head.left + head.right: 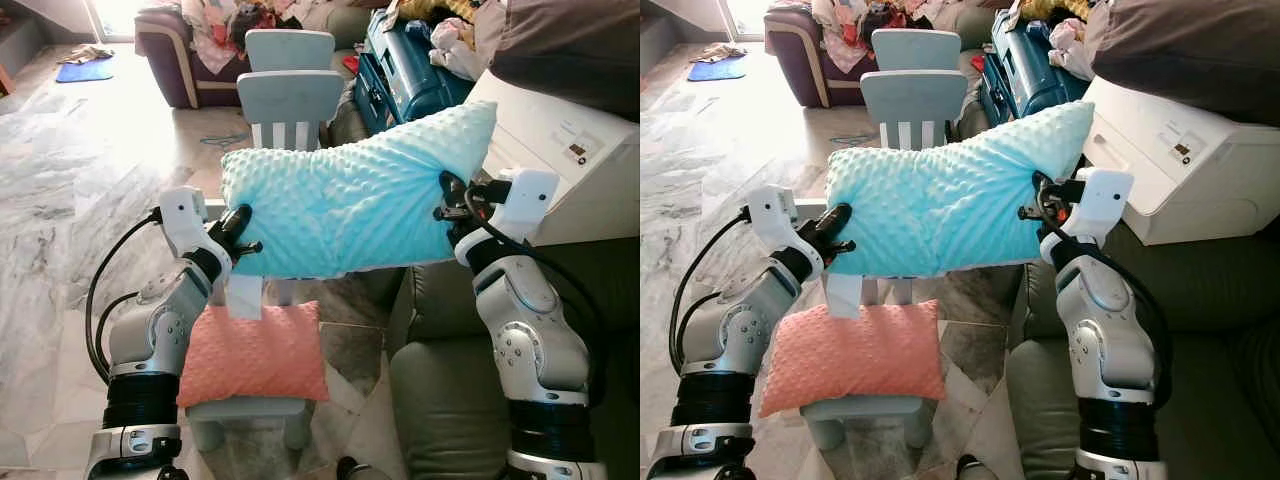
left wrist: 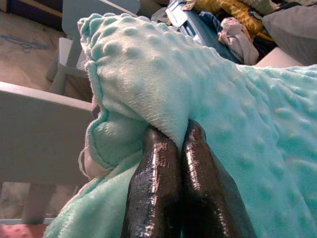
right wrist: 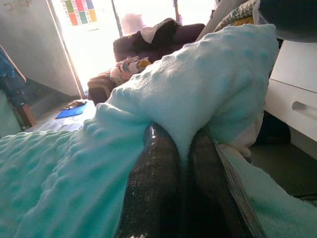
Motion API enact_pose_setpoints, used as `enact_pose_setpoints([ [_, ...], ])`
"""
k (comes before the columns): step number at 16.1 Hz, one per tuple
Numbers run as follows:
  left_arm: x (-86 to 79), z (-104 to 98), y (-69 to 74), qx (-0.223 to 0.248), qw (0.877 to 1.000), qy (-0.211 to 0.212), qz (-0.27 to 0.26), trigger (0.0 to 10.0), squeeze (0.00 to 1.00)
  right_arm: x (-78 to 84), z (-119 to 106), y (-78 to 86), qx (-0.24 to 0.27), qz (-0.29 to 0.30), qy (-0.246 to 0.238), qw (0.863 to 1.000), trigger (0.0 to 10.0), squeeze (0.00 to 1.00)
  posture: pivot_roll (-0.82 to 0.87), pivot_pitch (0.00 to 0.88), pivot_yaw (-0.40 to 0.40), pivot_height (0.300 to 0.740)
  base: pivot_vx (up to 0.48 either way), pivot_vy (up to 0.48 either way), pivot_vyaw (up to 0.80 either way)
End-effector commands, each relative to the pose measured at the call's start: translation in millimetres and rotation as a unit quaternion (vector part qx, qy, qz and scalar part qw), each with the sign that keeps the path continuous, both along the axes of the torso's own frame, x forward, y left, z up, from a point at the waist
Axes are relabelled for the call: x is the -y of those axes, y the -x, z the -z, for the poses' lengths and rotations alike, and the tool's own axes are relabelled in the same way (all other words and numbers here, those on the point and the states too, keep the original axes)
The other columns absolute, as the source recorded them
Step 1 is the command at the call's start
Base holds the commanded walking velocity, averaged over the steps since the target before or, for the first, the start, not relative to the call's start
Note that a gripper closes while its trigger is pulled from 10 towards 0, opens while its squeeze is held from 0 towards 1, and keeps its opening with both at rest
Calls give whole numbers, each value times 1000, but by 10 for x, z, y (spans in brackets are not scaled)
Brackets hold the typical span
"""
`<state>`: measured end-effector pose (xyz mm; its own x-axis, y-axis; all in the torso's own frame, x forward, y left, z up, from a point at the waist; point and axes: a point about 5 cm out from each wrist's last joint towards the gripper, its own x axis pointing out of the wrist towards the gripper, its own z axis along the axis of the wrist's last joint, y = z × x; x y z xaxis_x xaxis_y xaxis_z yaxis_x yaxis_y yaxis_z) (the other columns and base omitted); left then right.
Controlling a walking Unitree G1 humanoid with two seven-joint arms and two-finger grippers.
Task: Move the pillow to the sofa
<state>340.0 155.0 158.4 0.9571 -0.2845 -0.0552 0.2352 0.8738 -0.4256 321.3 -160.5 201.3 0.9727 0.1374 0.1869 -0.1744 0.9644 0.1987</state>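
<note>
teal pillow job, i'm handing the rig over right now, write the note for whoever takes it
Left pincer: shut on the left edge of the dotted teal plush pillow.
Right pincer: shut on the pillow's right edge.
Pillow: held in the air between both arms, above the small pale blue plastic chair, where a salmon pink dotted cushion lies on the seat.
Grey-green leather sofa: directly to the robot's right, partly below the right arm.
Done: pillow picked up.
Left: carry it right, over the sofa seat, lower it and open both pincers.
</note>
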Motion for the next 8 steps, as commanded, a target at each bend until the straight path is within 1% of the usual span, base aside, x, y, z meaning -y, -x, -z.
enact_pose_setpoints([
  [1, 33, -100, -19, 19, 1000, 11, 11, 1294, 0, -6, -103, 18, 20, -7, 2, 1000, 0, 0, -155, 84, -27, 740, 0, 0, 0],
  [2, 38, -103, -14, 20, 1000, 13, 12, 1529, 0, -7, -103, 19, 20, -7, 2, 1000, 0, 0, -156, 85, -28, 740, 0, 0, 0],
  [3, 58, -99, 1, 20, 1000, 16, 15, 1451, 0, -13, -102, 21, 19, -8, 2, 1000, 0, 0, -156, 85, -28, 740, 0, 0, 0],
  [4, 68, -90, 5, 18, 1000, 18, 16, 980, 0, -16, -101, 21, 19, -9, 2, 1000, 0, 0, -156, 86, -29, 740, 0, 0, 0],
  [5, 82, -80, 15, 16, 999, 22, 19, 196, 0, -18, -101, 22, 18, -10, 2, 1000, 0, 0, -157, 86, -29, 740, 0, 0, 0],
  [7, 96, -62, 28, 11, 999, 24, 23, 0, 0, -20, -100, 24, 18, -10, 3, 1000, 0, 0, -159, 89, -31, 740, 0, 0, 0],
  [8, 98, -62, 30, 11, 999, 26, 24, 0, 0, -17, -100, 24, 17, -10, 3, 1000, 0, 0, -158, 90, -31, 740, 0, 461, 0],
])
